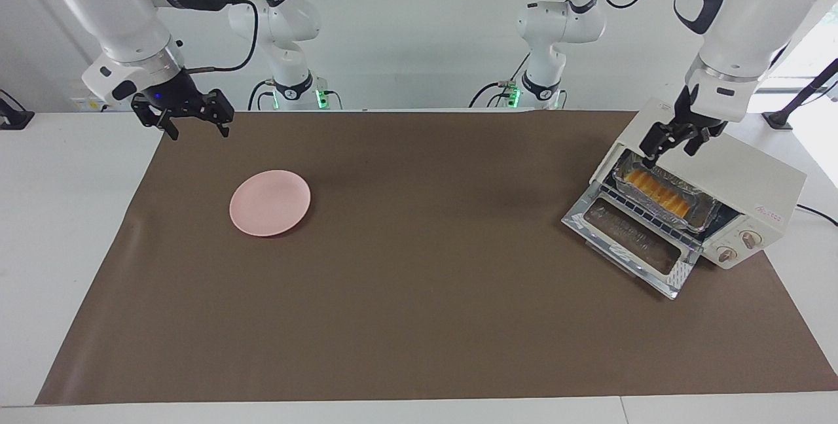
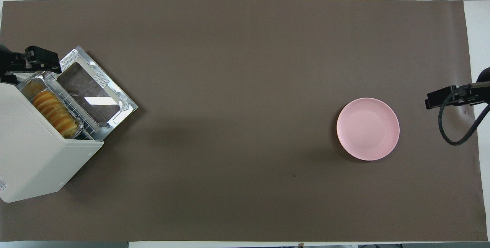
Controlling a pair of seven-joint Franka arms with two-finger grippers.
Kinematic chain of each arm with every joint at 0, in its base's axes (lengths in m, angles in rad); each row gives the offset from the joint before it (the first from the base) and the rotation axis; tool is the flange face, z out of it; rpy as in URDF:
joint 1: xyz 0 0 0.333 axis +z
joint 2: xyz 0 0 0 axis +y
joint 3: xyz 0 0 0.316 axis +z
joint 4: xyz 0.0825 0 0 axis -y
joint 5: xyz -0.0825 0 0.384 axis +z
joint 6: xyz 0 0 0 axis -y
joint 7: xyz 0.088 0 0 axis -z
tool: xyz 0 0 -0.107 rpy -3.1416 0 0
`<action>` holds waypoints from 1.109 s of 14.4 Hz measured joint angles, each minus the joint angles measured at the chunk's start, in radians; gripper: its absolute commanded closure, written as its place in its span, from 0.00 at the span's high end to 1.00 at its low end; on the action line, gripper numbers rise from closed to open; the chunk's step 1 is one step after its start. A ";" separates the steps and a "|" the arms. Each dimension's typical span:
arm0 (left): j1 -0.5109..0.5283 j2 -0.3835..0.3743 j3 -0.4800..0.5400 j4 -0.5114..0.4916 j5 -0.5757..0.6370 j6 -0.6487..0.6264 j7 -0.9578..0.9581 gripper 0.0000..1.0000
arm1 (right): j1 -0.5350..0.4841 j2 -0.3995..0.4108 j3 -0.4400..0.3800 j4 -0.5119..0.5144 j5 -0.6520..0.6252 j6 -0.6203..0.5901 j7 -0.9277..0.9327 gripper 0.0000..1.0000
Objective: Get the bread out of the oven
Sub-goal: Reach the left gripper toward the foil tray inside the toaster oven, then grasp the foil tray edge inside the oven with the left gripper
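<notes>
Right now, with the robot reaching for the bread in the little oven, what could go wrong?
The left gripper, open, hangs over the end of the foil tray in the oven. It might pinch the thin foil instead of the bread and crumple it. It could also drag the whole tray off the wire rack, or bump the oven's top edge coming down. The right gripper waits beside the pink plate.

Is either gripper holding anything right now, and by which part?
Nothing is held. The left gripper is open over the oven mouth, above the bread; the right gripper waits open.
</notes>
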State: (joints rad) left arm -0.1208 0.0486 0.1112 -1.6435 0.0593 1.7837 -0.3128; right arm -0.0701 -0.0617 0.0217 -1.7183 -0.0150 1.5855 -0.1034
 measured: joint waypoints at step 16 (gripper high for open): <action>0.034 0.123 -0.007 -0.211 0.121 0.282 -0.347 1.00 | 0.000 0.000 0.000 0.000 0.000 0.000 0.000 1.00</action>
State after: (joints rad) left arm -0.0872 0.1716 0.1044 -1.8545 0.1805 2.0658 -0.6594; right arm -0.0701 -0.0617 0.0217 -1.7183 -0.0150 1.5855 -0.1035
